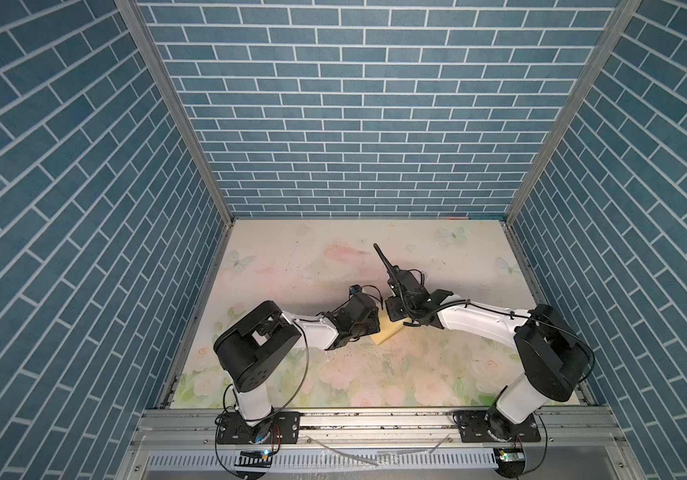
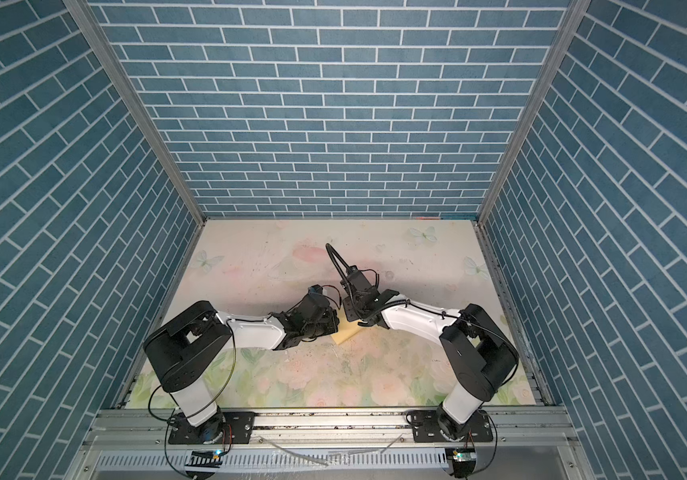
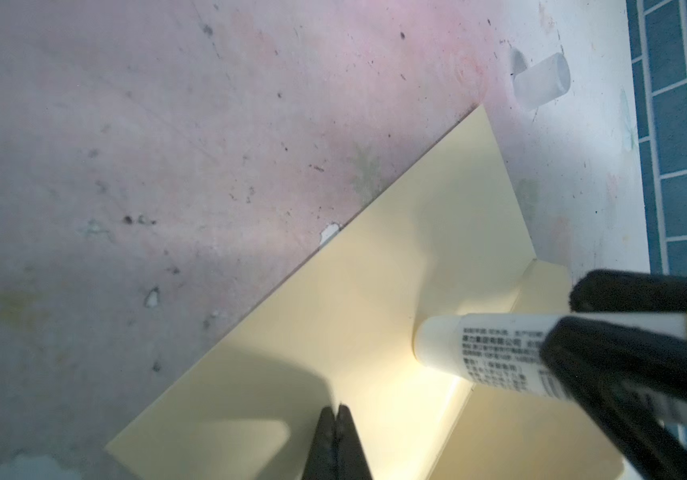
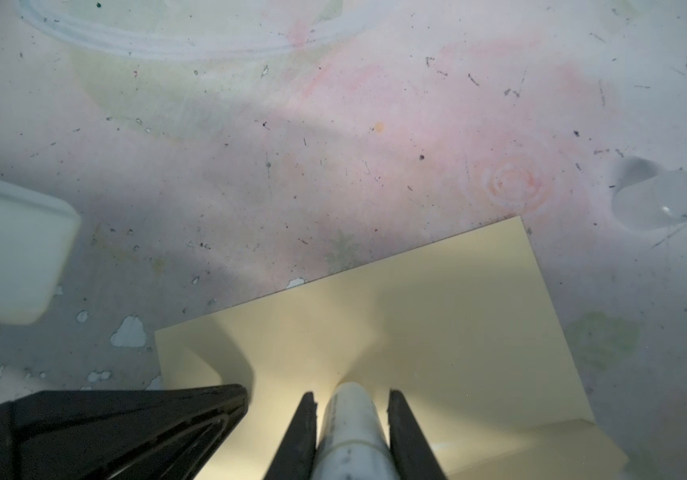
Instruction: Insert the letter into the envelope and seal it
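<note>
Your right tool is clamped around a white glue stick. The stick's end meets the envelope just beside the fold where the flap hinges. Your left tool has its jaws pressed together with nothing between them. Its tips are down on the envelope's plain face, apparently pinning it to the counter.

The letter shows in no view. It is probably already inside, but you cannot confirm that from here.

The stroke turns on the fold line. It runs along the envelope's long axis, crosswise to the glue stick, and the stick stands near one short end of it. From the right tool, most of the fold seems to run on away from the left tool, so the right arm is the one placed to draw the glue along it.

Room is tight on the other side, because the left tool sits just beside the right tool's fingers. In both top views only a small strip of envelope shows between the two tools.

Ahead of both tools, past the envelope's long edge, the counter lies open. A clear cap lies near the envelope's corner, apart from the paper and off the line of the fold.
</note>
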